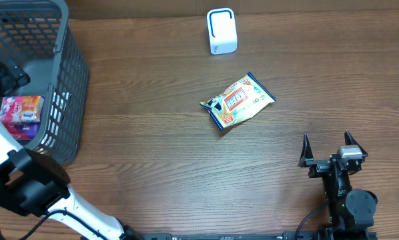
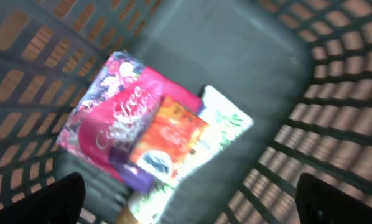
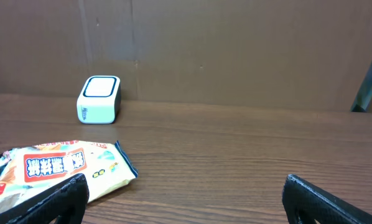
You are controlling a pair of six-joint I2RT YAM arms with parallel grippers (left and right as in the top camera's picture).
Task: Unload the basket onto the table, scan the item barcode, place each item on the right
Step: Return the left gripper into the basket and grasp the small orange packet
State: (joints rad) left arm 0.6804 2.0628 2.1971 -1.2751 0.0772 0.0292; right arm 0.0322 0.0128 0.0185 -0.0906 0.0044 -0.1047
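Centre of overhead frame: snack packet (image 1: 237,101), flat on wooden table (image 1: 153,153), printed side up. Near top edge: white scanner (image 1: 221,31), well apart from packet. Lower right: right gripper (image 1: 326,137), jaws spread wide, holding nothing. Upper left: left gripper (image 2: 195,202) inside grey basket (image 1: 69,73), spread wide, empty; beneath it pink packet (image 2: 111,124), orange packet (image 2: 167,140), possibly a white pouch (image 2: 226,118), view blurred

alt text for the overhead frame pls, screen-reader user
A crumpled snack packet lies in the middle of a wooden table, with a small white scanner beyond it. The left arm reaches into a grey basket of colourful packs at left; the right gripper sits open and empty at lower right.
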